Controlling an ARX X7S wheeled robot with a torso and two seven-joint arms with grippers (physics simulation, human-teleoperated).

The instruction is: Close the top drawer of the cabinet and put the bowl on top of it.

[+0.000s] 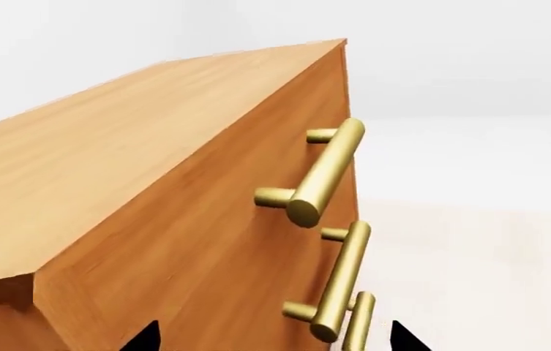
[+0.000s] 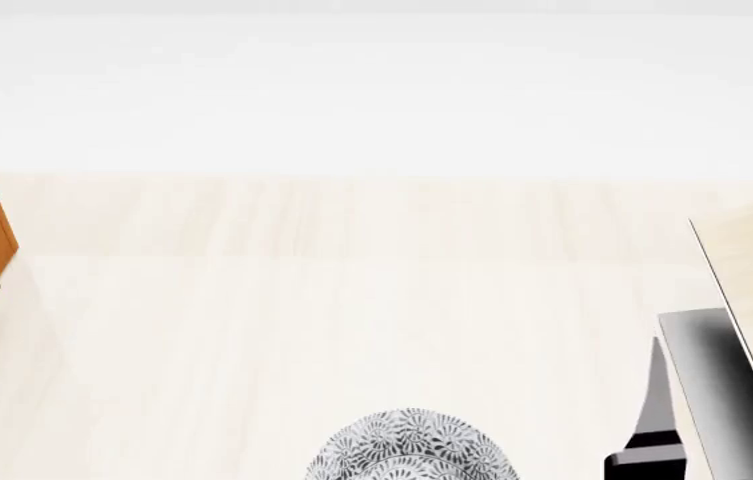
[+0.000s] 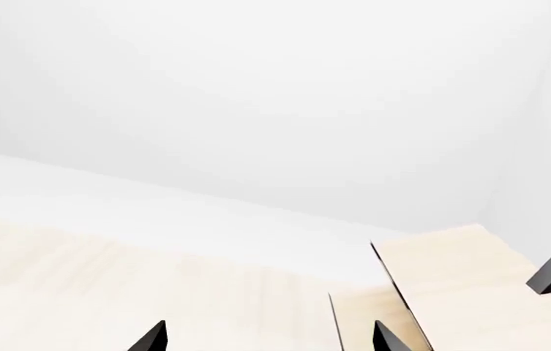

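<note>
There is one cabinet (image 1: pixel 158 190). It has three brass handles (image 1: pixel 326 174). There is one bowl (image 2: pixel 410 448). There is one pale plywood structure (image 3: pixel 461 292).

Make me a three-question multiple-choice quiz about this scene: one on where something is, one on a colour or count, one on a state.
1. In the head view, where is the bowl?
A. On top of the cabinet
B. At the bottom edge, near the middle
C. Inside a drawer

2. What colour are the handles on the cabinet?
A. Black
B. White
C. Brass

3. What is the left gripper holding?
A. Nothing
B. The bowl
C. A handle

Answers:
1. B: the patterned bowl peeks in at the bottom edge, away from the cabinet at the left edge.
2. C: the left wrist view shows brass bars on orange-brown wood.
3. A: its two dark fingertips stand apart with nothing between them.
</note>
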